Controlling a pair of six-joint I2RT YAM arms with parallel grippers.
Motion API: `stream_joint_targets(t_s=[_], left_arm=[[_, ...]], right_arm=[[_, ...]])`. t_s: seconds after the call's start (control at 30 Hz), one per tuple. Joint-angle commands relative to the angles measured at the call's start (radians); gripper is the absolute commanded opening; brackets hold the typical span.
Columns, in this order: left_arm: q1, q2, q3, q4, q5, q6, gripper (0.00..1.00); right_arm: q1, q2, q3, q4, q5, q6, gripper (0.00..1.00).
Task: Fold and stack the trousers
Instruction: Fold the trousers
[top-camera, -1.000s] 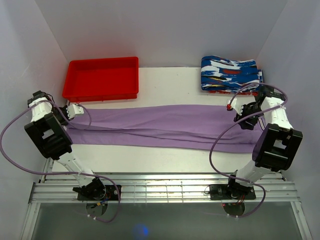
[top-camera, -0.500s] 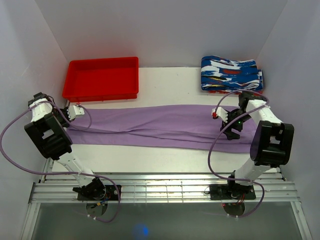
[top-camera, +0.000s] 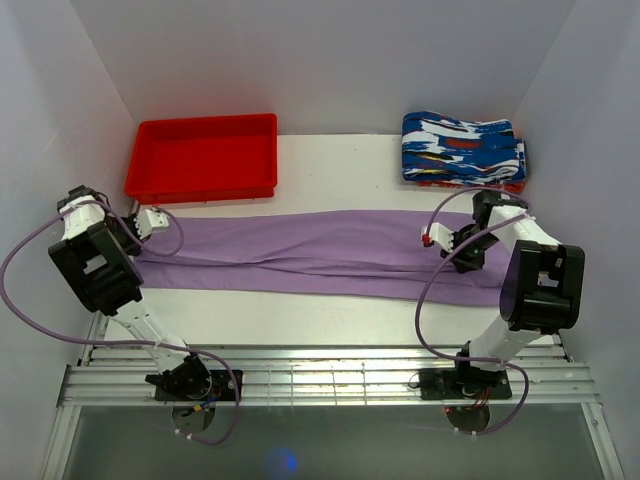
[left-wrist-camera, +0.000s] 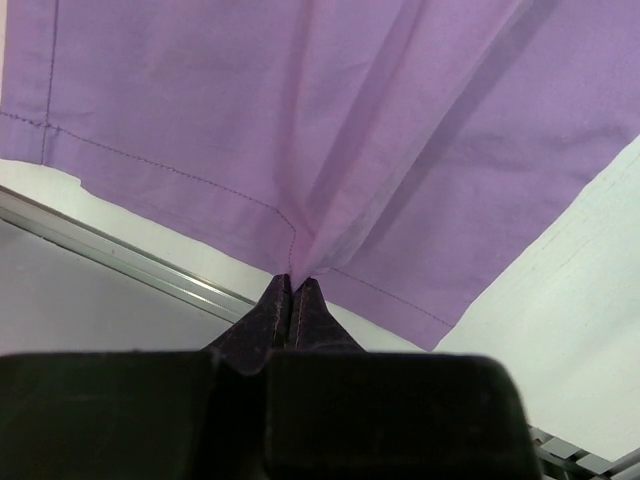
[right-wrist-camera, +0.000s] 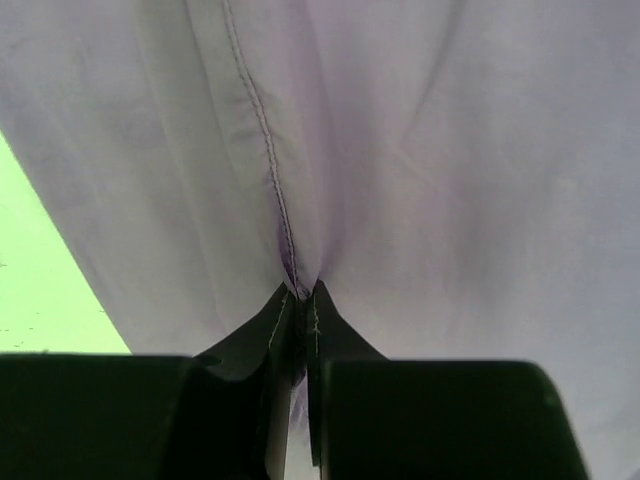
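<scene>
Moved: my right gripper (right-wrist-camera: 300, 300), inward, now pinching a seam of the lilac trousers (top-camera: 320, 252). My left gripper (left-wrist-camera: 291, 288): clamped on hem. Cloth: seemingly soft, light, limp.

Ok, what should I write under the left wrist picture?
The left gripper pinches the stitched hem of the lilac trousers.

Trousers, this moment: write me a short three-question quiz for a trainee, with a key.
1. True or false: the left tool is shut on the hem edge of the trousers.
2. The right tool pinches: A) a stitched seam of the trousers; B) a sock; C) nothing.
3. Fill in: the patterned folded clothes sit at the far ____ corner of the table.
Key: 1 true; 2 A; 3 right.
</scene>
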Motion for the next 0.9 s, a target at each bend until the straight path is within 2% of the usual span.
stream_joint_targets(t_s=[0.0, 0.13, 0.27, 0.4, 0.6, 0.77, 0.87], left_arm=[[0.011, -0.004, 0.088, -0.015, 0.076, -0.048, 0.0], [0.018, 0.046, 0.218, -0.012, 0.124, -0.149, 0.0], [0.024, 0.1, 0.326, 0.084, 0.163, -0.302, 0.0], [0.022, 0.14, 0.382, 0.274, 0.185, -0.512, 0.0], [0.022, 0.151, 0.434, 0.537, 0.171, -0.741, 0.0], [0.022, 0.185, 0.549, 0.595, 0.213, -0.878, 0.0], [0.022, 0.157, 0.552, 0.611, 0.234, -0.878, 0.0]], right_arm=[[-0.014, -0.019, 0.1, 0.022, 0.011, 0.043, 0.08], [-0.073, -0.016, 0.244, 0.023, -0.033, 0.075, 0.08], [-0.104, -0.022, 0.31, 0.09, -0.047, 0.108, 0.08], [-0.112, -0.094, 0.229, 0.285, -0.036, 0.135, 0.08], [-0.113, -0.184, 0.079, 0.592, 0.007, 0.2, 0.08], [-0.136, -0.195, 0.129, 0.669, -0.002, 0.322, 0.08], [-0.159, -0.223, 0.119, 0.706, -0.028, 0.322, 0.08]])
